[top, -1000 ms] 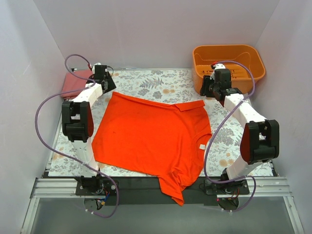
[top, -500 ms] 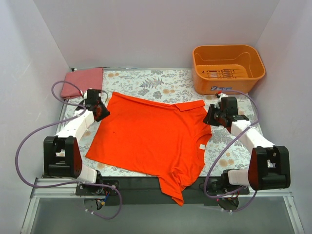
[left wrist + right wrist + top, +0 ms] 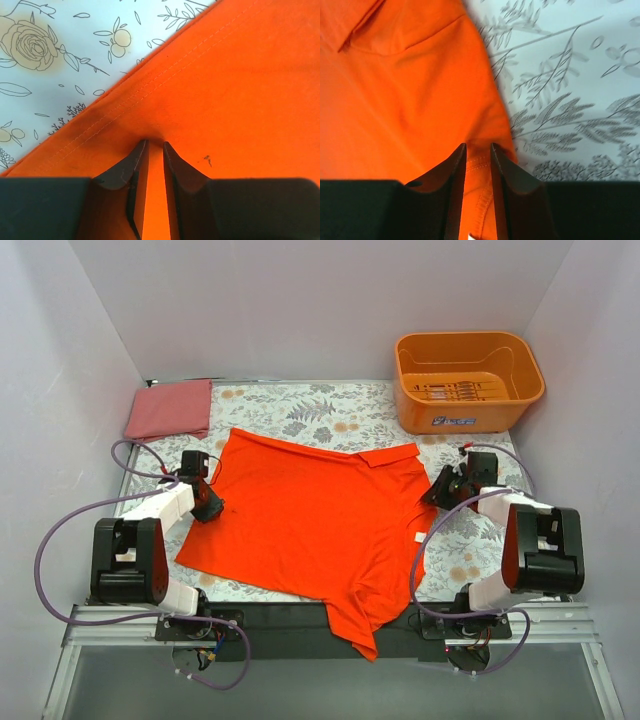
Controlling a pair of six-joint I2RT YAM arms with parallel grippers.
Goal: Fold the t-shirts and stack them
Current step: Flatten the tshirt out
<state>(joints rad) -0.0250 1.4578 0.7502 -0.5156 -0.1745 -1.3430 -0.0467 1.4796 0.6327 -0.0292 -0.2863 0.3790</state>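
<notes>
The left fingers [image 3: 131, 170], almost pressed together, are just inside the stitched left edge of the orange-red t-shirt [image 3: 310, 520]. The right fingers [image 3: 454, 172] are near its right edge. It lies spread on the desk [image 3: 300, 405]. There are two shirts: the pinkish-red t-shirt [image 3: 170, 408] lies folded at the far left. One orange tub [image 3: 470, 338] stands far right.

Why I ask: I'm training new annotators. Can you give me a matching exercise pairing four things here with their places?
Things:
1 orange-red t-shirt
2 pinkish-red t-shirt
3 orange tub
4 left gripper

Places:
A far right corner
B just inside the spread shirt's left edge
C folded, far left corner
D spread across the middle

Pairs: 1-D, 2-C, 3-A, 4-B
</notes>
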